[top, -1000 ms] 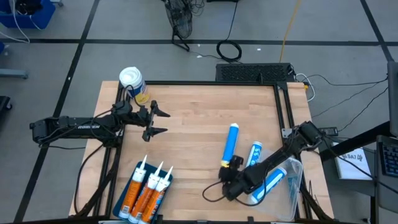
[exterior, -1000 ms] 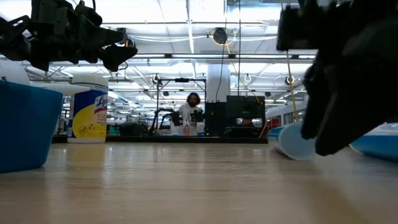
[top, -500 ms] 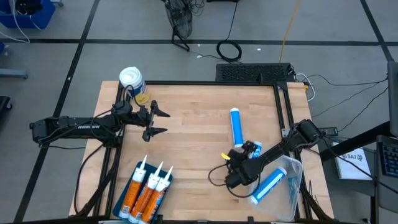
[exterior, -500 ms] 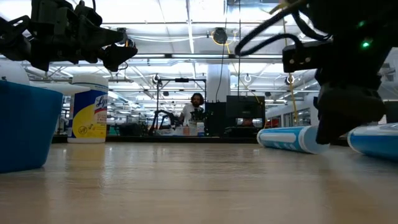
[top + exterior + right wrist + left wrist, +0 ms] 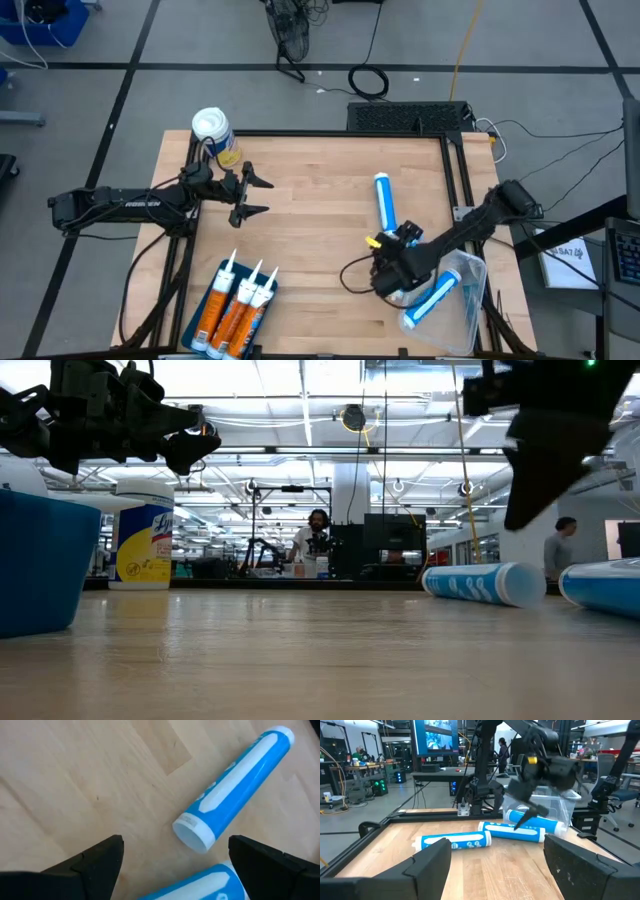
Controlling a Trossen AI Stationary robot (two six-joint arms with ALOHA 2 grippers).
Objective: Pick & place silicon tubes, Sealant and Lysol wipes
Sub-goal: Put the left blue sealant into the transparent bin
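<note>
A: Near edge first. What lies there?

B: Three orange sealant tubes (image 5: 236, 313), laid side by side on a blue tray (image 5: 203, 322), white nozzles pointing to the far side and a little right. Label text not legible.

A: Next item, the right side?

B: One blue tube (image 5: 429, 300) lying in a clear bin (image 5: 470, 290) at the right edge, long axis slanting from near-left to far-right. The right gripper (image 5: 388, 262) hangs well above the wood beside that bin, fingers spread, nothing between them. A second blue tube is mostly hidden under that arm (its white-ended body (image 5: 235, 765) shows in the right wrist view, lying flat).

A: And mid-table?

B: A third blue tube (image 5: 384, 203), lying flat, long axis running near to far with a slight lean left, white cap at the far end. White print on it (image 5: 478, 584), unreadable.

A: The left arm?

B: Left gripper (image 5: 252, 195) held over the left half of the wooden table (image 5: 310, 190), fingers wide apart, empty.

A: Farthest item?

B: The Lysol wipes (image 5: 214, 134), upright at the far-left corner, white lid up, long axis vertical. Yellow label, with the first letters "Ly" readable in the low view (image 5: 144, 543).
</note>
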